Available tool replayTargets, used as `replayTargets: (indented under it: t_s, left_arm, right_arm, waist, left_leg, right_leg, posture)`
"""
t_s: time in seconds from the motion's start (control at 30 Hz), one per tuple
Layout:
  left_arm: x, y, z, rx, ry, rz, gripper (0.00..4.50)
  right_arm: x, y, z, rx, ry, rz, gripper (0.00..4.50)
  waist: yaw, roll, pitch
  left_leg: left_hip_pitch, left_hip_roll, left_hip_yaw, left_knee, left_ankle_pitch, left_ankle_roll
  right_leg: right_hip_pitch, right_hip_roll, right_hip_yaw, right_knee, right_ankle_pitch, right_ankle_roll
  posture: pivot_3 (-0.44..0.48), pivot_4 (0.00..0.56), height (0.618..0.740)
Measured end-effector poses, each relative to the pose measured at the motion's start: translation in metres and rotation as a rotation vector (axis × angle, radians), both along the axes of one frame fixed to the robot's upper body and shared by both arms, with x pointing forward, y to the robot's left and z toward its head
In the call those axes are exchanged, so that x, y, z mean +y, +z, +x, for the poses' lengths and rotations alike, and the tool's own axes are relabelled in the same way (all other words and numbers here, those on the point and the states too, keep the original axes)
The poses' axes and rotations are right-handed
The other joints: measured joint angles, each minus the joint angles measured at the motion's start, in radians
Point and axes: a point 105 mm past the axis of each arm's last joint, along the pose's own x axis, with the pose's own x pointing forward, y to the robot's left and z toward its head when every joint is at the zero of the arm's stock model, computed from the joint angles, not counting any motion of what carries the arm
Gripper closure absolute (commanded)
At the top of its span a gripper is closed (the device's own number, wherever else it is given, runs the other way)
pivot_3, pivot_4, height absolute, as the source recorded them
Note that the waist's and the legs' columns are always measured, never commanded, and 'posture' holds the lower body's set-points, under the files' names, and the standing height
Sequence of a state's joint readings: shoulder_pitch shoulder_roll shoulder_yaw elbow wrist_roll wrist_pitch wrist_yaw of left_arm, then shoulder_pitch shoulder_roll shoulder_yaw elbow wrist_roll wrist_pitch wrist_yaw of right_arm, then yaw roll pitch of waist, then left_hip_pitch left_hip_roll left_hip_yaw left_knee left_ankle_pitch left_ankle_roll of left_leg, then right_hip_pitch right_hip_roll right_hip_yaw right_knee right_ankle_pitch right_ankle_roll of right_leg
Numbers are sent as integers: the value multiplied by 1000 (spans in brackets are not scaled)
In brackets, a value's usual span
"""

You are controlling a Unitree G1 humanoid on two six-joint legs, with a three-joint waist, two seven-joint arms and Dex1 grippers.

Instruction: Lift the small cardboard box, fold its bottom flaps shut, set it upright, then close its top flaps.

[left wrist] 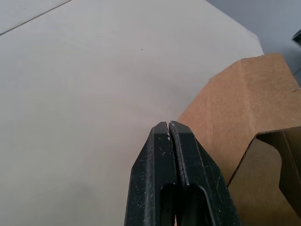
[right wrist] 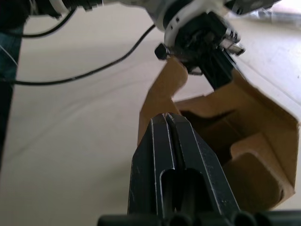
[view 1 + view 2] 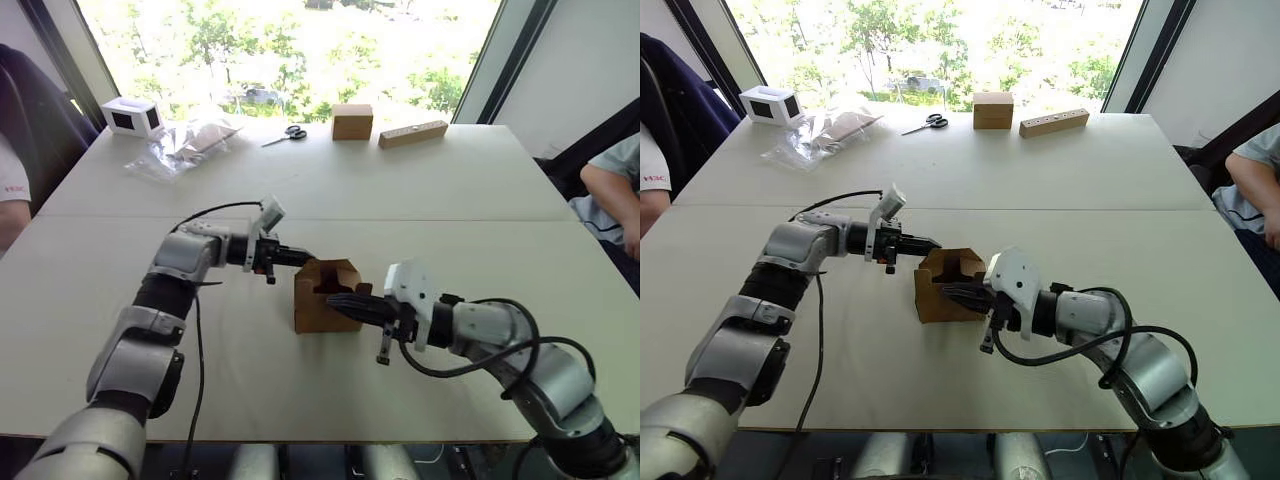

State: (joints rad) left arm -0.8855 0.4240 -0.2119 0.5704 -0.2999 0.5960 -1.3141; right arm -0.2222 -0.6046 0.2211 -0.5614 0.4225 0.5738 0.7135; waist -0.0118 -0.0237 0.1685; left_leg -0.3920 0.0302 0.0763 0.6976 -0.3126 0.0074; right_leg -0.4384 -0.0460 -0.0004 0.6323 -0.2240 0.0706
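Note:
The small cardboard box (image 3: 318,305) stands on the table (image 3: 420,200) between my two arms, its open end up. Its top flaps (image 2: 165,87) stick up around the opening, and one is bent inward. The bottom flaps are hidden under the box. My left gripper (image 3: 308,258) is shut, with its tip at the box's upper left rim; the left wrist view shows its closed fingers (image 1: 181,141) beside the box wall (image 1: 235,99). From the right, my shut right gripper (image 3: 332,298) has its tip just above the near edge of the box's opening (image 2: 211,125).
At the far edge lie a tidy brown cube box (image 3: 352,121), scissors (image 3: 292,133), a long wooden bar (image 3: 412,133), a clear plastic bag (image 3: 185,145) and a white box (image 3: 132,116). A person's arm (image 3: 612,195) rests at the right edge, and another person (image 3: 10,195) sits at the left.

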Motion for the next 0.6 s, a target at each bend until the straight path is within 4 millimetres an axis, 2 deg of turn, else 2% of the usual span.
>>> replayTargets:
  t_s: [0.17, 0.3, 0.6]
  left_arm:
    - [-4, 0, -7, -8, -56, 4, 4484]
    - [-3, -3, -9, -7, -65, 7, 4484]
    - [0, -8, -9, -25, -57, 34, 4484]
  right_arm:
    - [-1, -9, 13, -4, -26, 0, 4500]
    - [2, -17, 15, 0, -17, -14, 4500]
    - [5, -20, 15, -21, 4, -38, 4500]
  waist:
    - [0, 0, 0]
    - [0, 0, 0]
    - [-1, 0, 0]
  left_leg:
    - [0, 0, 0, 0, 0, 0]
    - [0, 0, 0, 0, 0, 0]
    - [0, 0, 0, 0, 0, 0]
  right_leg:
    - [0, 0, 0, 0, 0, 0]
    - [0, 0, 0, 0, 0, 0]
    - [0, 0, 0, 0, 0, 1]
  posture:
    - [0, 150, 740]
    - [0, 150, 740]
    - [0, 150, 740]
